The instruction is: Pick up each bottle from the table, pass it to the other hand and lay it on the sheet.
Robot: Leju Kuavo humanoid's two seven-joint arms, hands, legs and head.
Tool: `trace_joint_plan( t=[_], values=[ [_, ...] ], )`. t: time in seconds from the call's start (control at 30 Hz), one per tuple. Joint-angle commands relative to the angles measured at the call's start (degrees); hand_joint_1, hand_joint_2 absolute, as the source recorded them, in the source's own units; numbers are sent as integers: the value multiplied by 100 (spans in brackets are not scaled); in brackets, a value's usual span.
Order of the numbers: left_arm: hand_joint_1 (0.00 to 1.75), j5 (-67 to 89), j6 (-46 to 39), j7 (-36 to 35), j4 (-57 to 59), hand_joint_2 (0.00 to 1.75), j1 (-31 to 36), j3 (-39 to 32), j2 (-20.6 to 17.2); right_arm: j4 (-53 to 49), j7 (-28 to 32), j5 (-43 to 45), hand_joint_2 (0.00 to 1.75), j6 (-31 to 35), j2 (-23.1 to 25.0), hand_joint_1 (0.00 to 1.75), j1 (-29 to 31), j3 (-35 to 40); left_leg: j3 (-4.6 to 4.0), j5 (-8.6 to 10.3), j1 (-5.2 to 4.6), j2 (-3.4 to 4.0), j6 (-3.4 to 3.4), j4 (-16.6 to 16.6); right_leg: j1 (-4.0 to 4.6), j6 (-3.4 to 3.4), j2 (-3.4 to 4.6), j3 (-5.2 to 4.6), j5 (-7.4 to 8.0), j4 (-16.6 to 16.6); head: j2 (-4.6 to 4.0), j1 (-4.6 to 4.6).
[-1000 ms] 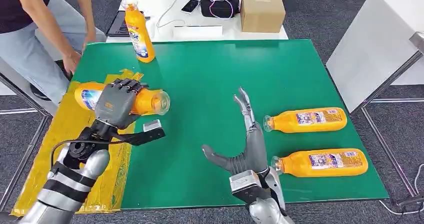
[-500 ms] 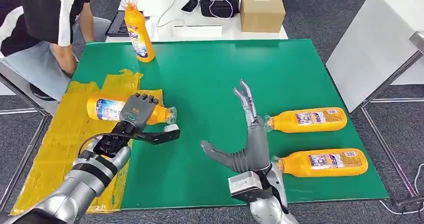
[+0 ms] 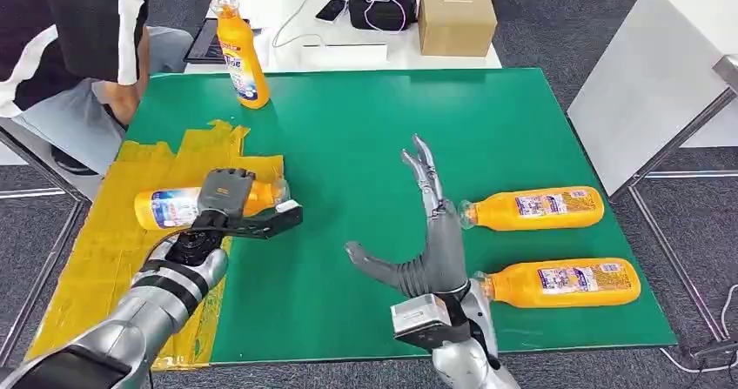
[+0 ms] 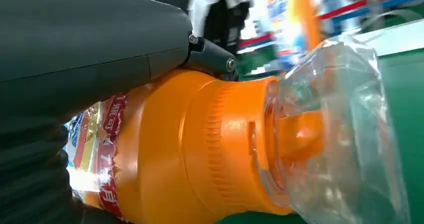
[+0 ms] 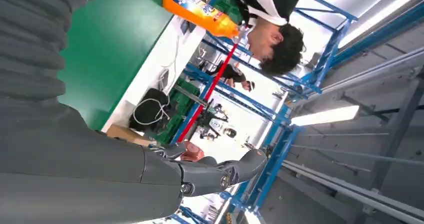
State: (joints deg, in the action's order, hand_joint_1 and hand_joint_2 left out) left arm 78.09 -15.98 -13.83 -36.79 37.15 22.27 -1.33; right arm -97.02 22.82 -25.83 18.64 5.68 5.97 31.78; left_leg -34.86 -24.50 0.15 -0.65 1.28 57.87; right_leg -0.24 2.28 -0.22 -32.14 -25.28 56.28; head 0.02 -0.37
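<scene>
**Left hand lowers a bottle onto the yellow sheet**

The green surface [image 3: 365,128] carries everything, and the yellow sheet [image 3: 96,241] covers its left edge, where the bottles must end. It is within easy reach of the left arm, which is probably why this arm does the placing.

A person [image 3: 70,50] sits at the far left corner, close to the sheet but not touching anything.

Two lying bottles [image 3: 535,208] wait on the right side, one behind the other, caps pointing to the centre. A standing bottle [image 3: 241,54] is at the far edge, well apart from them.

The held bottle [image 3: 170,208] lies sideways over the sheet, its clear cap toward the green surface. I cannot tell if it already rests on the sheet.

The left hand [image 3: 228,199] grips it from above near the neck, fingers wrapped around the orange body. I judge that the release is the step now.

The right hand [image 3: 431,250] stands open and holds nothing, fingers spread and raised, just beside the caps of the lying bottles, probably ready for the next pick.
</scene>
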Motion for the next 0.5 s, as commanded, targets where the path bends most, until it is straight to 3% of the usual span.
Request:
trace_joint_plan(
  t=[0.03, 0.5],
  values=[
    [0, 35, -96, 12, 850, 175, 370, -638, 118, 331, -69, -16, 175, 31, -113, 0, 237, 102, 7, -2, 3, 6, -3, 0, 4, -1, 5, 9, 0, -4, 0, 0],
    [0, -160, -130, 166, 813, 175, 267, -935, 162, 356, -68, 26, 175, 22, -92, 0, 229, 68, 12, -4, 5, 7, -5, 0, 5, -3, 5, 15, -1, -5, 0, 0]
  ],
)
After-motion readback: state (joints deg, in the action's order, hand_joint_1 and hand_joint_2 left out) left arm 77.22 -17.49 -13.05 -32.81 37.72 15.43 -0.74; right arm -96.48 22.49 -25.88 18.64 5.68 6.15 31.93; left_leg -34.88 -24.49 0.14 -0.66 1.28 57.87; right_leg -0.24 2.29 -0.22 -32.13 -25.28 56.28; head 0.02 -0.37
